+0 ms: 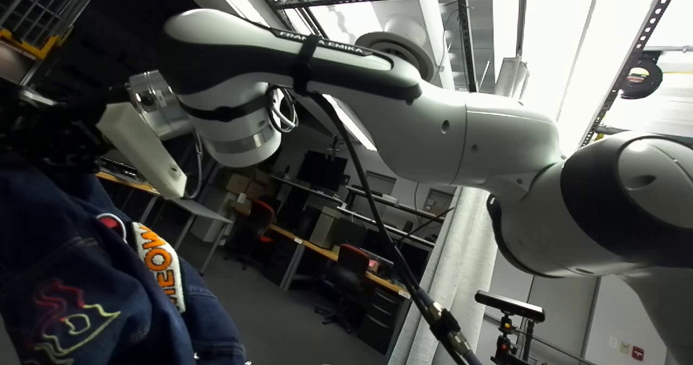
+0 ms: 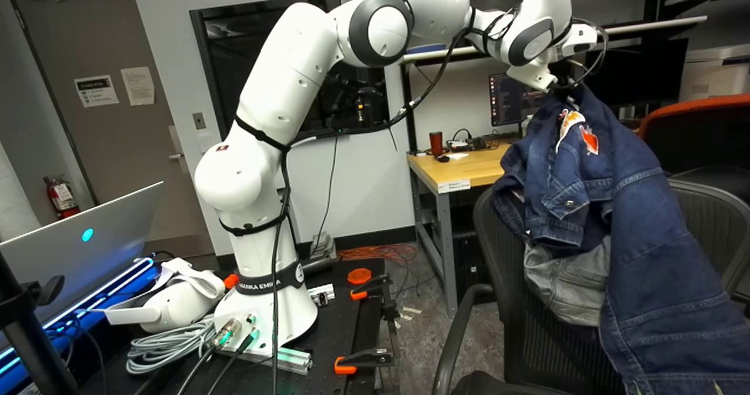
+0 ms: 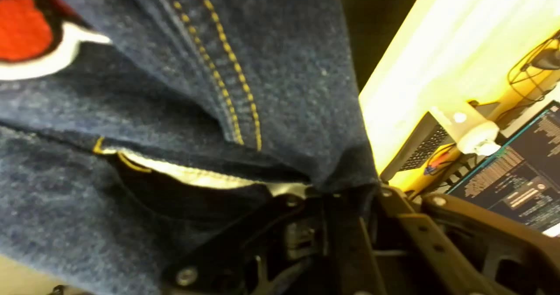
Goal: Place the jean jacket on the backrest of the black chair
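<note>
- The jean jacket [image 2: 641, 225] hangs from the gripper [image 3: 343, 194], which is clamped on a fold of its cloth.
- In an exterior view, the jacket covers part of the backrest of the black chair [image 2: 530, 339]; whether they touch, I cannot tell.
- The robot arm [image 2: 293, 78] reaches out above.
- Beyond the chair stands a desk [image 2: 477, 163] with a red cup [image 2: 436, 143] on it.

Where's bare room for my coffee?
The wooden desk is bare between the small black item and the front-edge label. The black table has a bare strip between the robot's base and the clamps; it's crowded around the white headset and coiled cable.
</note>
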